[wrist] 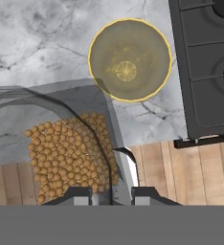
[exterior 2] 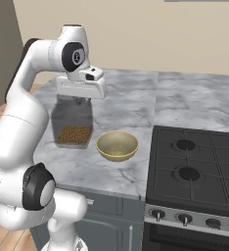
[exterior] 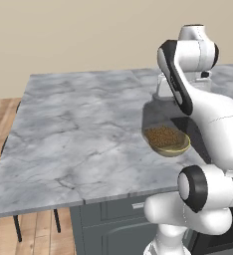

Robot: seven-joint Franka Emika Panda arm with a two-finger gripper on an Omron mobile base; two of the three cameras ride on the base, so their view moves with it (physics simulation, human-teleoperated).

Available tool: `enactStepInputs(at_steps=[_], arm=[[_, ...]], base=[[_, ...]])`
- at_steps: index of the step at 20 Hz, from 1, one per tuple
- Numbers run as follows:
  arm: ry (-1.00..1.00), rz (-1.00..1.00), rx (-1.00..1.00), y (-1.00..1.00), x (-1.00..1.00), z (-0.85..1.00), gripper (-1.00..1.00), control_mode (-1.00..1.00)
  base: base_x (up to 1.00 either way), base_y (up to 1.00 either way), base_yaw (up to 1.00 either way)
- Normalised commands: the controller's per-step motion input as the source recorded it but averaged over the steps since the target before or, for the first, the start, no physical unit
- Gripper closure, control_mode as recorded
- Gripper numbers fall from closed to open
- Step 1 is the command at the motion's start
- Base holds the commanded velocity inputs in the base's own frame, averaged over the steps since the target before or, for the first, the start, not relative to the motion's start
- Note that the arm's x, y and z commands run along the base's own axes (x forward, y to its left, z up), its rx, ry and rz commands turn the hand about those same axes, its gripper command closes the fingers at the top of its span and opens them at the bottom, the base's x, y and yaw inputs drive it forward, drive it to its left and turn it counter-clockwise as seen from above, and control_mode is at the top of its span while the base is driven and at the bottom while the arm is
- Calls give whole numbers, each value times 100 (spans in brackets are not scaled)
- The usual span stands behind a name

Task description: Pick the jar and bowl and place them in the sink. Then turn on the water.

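Jar's up off the counter, claw's got it

One jar (exterior 2: pixel 73 122) hangs just above the marble counter (exterior 2: pixel 126 105) near its front edge, claw (exterior 2: pixel 80 97) pinched nearly shut on its top. One bowl (exterior 2: pixel 117 145) sits beside it, next to the stove (exterior 2: pixel 199 166).

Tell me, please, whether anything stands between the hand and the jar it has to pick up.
Nothing visible does. The hand is already at the top of the jar, its fingers closed on the jar's wall in the hand view. The bowl sits apart, between the jar and the stove.
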Motion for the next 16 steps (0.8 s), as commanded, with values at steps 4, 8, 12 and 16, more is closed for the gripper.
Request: enactStepInputs(at_steps=[4, 8, 12, 16], arm=[[0, -3, 0, -25, -4, 0, 100, -100], [0, -1, 0, -4, 0, 0, 100, -100], [0, -1, 0, 0, 0, 0, 100, 100], [0, 0, 0, 0, 0, 0, 100, 100]], base=[[0, 0, 0], [0, 0, 0], [-9, -5, -4], [-57, -46, -18]])
